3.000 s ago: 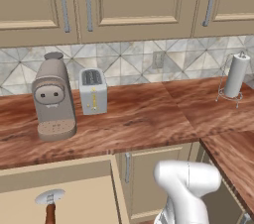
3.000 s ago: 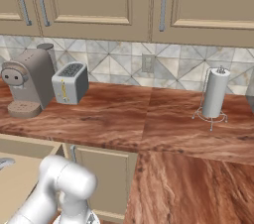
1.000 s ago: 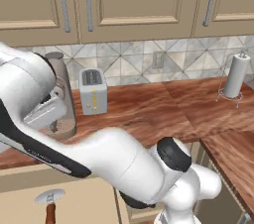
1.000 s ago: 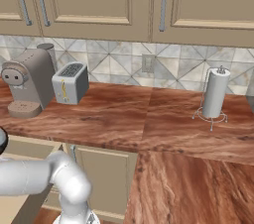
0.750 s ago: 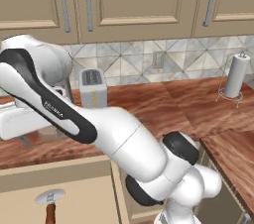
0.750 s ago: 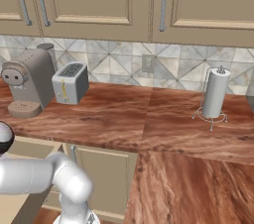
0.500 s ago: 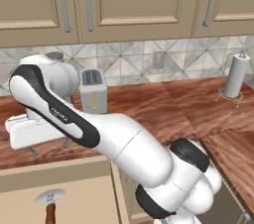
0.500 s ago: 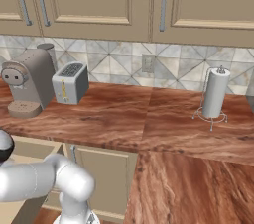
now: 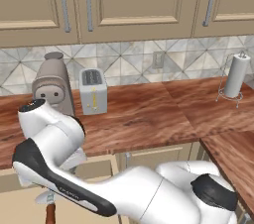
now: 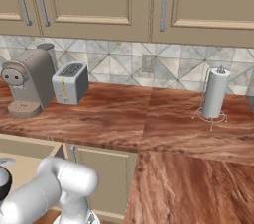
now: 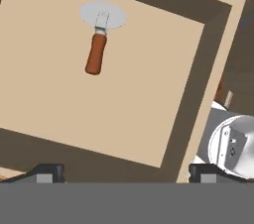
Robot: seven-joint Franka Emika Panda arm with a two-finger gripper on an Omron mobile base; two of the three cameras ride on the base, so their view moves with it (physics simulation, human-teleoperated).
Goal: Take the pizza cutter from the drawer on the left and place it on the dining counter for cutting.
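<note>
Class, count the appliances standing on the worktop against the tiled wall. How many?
2: the coffee machine at the left and the toaster just right of it. The arm may hide others.

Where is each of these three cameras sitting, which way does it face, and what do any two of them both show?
Left base view: behind the arm's left, facing the worktop; coffee machine, toaster, paper towel holder, the arm low, the pizza cutter below.
Right base view: behind its right, same wall; the elbow rises lower left.
Hand view: on the hand, looking down into the drawer; open gripper at bottom.
Shared: both base views show the toaster and coffee machine; left base and hand views share the pizza cutter.
</note>
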